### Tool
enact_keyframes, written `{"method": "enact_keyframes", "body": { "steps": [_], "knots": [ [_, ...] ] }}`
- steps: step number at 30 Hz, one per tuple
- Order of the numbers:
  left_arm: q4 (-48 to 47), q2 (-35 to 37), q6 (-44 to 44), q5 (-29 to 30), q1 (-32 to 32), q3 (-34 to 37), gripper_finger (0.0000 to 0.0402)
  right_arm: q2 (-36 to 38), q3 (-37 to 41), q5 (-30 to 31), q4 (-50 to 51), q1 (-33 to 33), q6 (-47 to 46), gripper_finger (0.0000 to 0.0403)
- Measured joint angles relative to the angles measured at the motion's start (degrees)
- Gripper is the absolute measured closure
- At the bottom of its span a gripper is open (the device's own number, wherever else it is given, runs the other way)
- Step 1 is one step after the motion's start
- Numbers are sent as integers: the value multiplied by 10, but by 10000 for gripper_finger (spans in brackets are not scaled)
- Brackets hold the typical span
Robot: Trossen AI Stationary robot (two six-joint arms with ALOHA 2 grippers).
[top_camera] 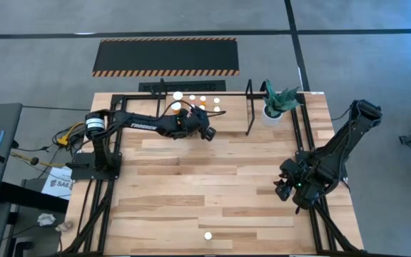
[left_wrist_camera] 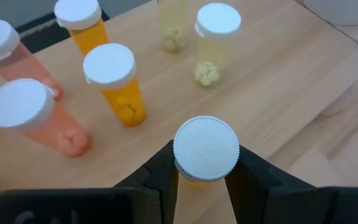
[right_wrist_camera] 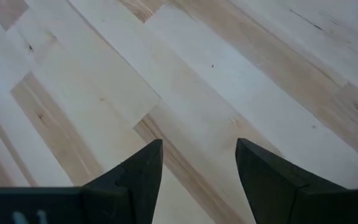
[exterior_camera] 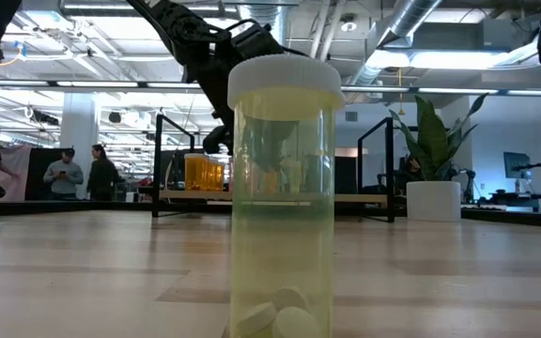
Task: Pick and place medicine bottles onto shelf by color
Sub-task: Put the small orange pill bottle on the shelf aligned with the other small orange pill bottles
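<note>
White-capped bottle (left_wrist_camera: 206, 149) clamped by left fingers (left_wrist_camera: 252, 180), right fingers (right_wrist_camera: 266, 177) apart

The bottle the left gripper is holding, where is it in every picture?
High view: under the left gripper, by the shelf; bottle itself hidden.
Low view: can't tell; hidden behind the near pale bottle.
Left wrist view: held bottle, bottom middle.
Right wrist view: not in it.
Shared landmark: the shelf's bottles.
</note>
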State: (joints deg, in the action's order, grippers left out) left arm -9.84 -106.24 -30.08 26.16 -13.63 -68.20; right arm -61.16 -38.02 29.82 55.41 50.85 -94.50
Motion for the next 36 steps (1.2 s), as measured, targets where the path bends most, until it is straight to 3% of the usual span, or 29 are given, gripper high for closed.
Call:
{"method": "enact_keyframes", "body": {
  "steps": [29, 36],
  "knots": [
    [10, -16, -21, 0, 1, -2, 302, 0, 0, 0, -21, 0, 0, 178],
    [0, -20, -19, -4, 1, 1, 269, 0, 0, 0, -20, 0, 0, 178]
  ]
}}
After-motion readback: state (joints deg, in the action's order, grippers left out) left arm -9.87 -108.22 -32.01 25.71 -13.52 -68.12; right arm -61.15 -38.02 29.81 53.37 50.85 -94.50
